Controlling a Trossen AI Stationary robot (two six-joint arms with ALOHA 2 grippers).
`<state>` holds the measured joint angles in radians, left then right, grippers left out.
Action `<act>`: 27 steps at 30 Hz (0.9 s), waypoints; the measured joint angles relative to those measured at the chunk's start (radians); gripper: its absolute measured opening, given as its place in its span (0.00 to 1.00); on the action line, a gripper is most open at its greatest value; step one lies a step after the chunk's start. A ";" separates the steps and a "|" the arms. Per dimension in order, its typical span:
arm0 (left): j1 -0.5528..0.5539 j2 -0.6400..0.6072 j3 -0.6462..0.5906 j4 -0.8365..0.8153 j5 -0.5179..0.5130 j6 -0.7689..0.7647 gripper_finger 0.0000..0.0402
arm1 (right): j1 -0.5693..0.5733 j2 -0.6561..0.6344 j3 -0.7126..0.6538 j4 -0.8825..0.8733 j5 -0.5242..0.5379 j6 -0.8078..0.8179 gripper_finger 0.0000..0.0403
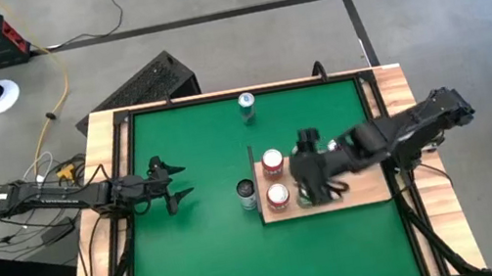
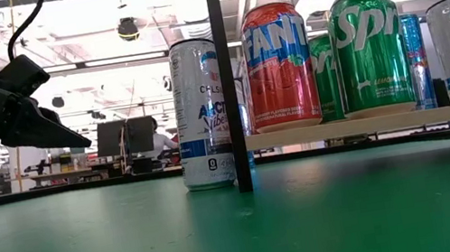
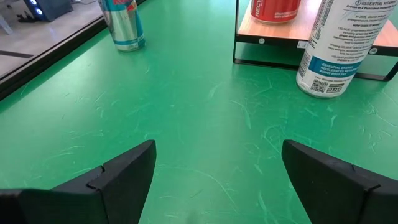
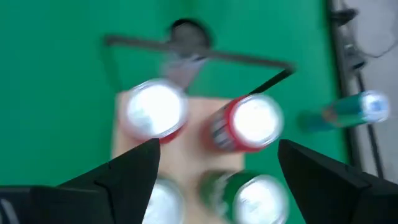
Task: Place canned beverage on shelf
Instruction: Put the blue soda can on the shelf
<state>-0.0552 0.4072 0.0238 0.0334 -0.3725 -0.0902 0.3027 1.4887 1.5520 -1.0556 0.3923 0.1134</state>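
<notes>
The shelf (image 1: 365,190), a light wooden board with a dark upright edge (image 2: 227,89), stands right of the table's middle. Several cans stand on it: a red Fanta can (image 2: 279,66), a green Sprite can (image 2: 368,52) and others behind. A white Celsius can (image 1: 247,193) stands on the green table against the upright edge. A blue and silver can (image 1: 247,105) stands near the far edge. My right gripper (image 4: 217,149) hovers open above the shelf's cans. My left gripper (image 1: 174,184) waits open, low over the table's left half.
The black frame (image 1: 108,170) runs round the green tabletop. Bare green surface (image 3: 186,112) lies between my left gripper and the shelf. Cables and a dark box (image 1: 152,78) lie on the floor beyond the far edge.
</notes>
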 joint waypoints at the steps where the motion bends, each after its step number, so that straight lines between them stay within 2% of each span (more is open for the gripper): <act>1: 0.000 0.000 0.000 0.000 0.000 0.000 0.83 | -0.035 0.000 0.000 0.022 -0.001 -0.033 0.86; 4: 0.000 0.000 0.000 0.000 0.000 0.000 0.83 | -0.164 0.003 -0.001 0.080 -0.034 -0.102 0.86; 11: 0.000 0.000 0.000 0.000 0.000 0.000 0.83 | -0.529 0.053 -0.001 0.267 -0.304 -0.217 0.86; 14: 0.000 0.000 0.000 0.000 0.000 0.000 0.83 | -0.663 0.096 -0.001 0.351 -0.440 -0.243 0.86; 16: 0.000 0.000 0.000 0.000 0.001 0.000 0.83 | -0.722 0.143 -0.001 0.439 -0.492 -0.254 0.86; 23: 0.000 0.000 0.000 -0.001 0.000 0.000 0.83 | -0.833 0.306 -0.001 0.636 -0.486 -0.141 0.86; 27: 0.000 0.000 0.000 -0.001 0.000 0.000 0.83 | -0.845 0.359 -0.001 0.693 -0.415 -0.094 0.86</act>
<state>-0.0551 0.4068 0.0238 0.0326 -0.3721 -0.0906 -0.5423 1.8473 1.5509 -0.3625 -0.0223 0.0193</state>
